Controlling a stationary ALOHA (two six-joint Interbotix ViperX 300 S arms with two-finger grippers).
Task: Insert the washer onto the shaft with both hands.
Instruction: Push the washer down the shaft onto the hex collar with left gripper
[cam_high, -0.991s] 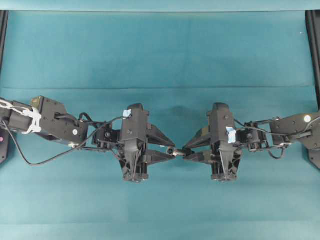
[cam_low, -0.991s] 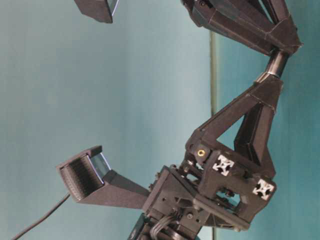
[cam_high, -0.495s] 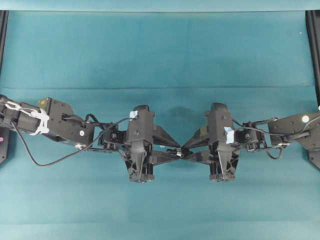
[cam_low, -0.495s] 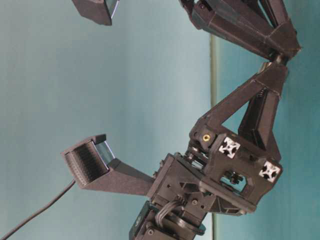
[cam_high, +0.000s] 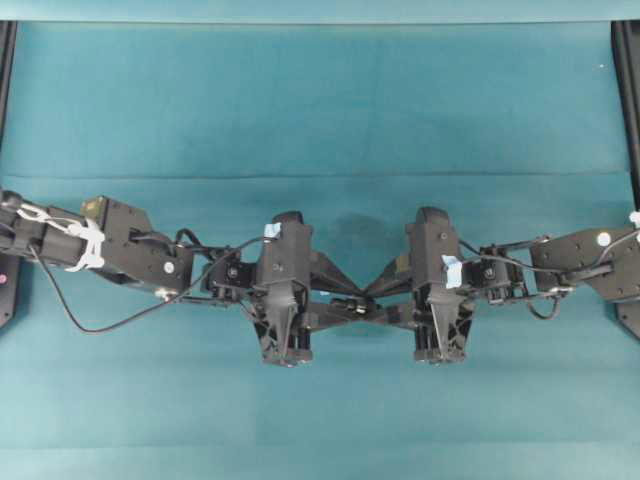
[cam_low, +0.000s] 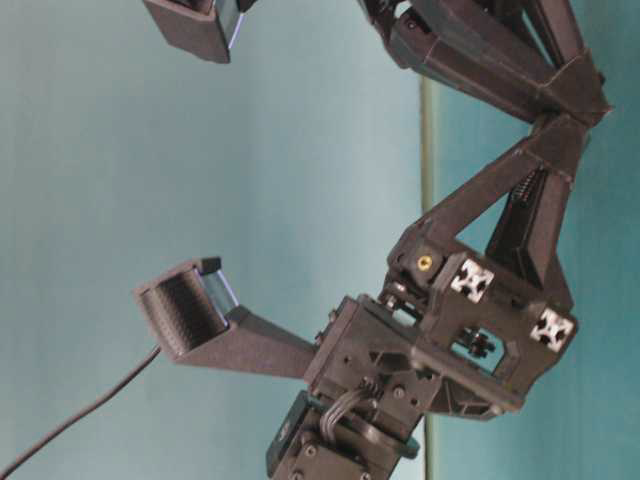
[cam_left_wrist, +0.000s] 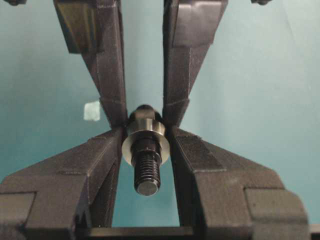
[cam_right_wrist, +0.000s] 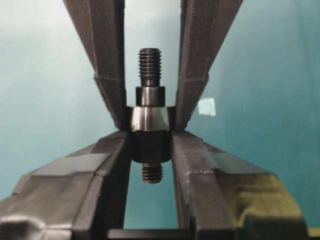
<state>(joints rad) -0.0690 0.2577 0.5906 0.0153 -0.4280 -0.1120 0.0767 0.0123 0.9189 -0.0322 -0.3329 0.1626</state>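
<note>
Between my two sets of jaws, above the middle of the teal cloth (cam_high: 330, 100), the washer (cam_left_wrist: 145, 141) already sits around the shaft (cam_right_wrist: 150, 90), its threaded end poking through the hole towards my left wrist camera; I judge the threading essentially done, with only seating or letting go left.

My left gripper (cam_left_wrist: 145, 150) is clamped on the washer's rim, jaws part-way apart because the ring holds them so; gripping the rim leaves the hole free for the rod. My right gripper (cam_right_wrist: 150, 145) is pinched tight on the shaft's thick body, leaving the threaded tip at twelve o'clock in its own view bare for the ring to slide along.

From overhead my arms come in from nine and three o'clock, tips interleaved, so both axes line up; a pale tape scrap (cam_left_wrist: 92, 110) lies on the cloth below.
</note>
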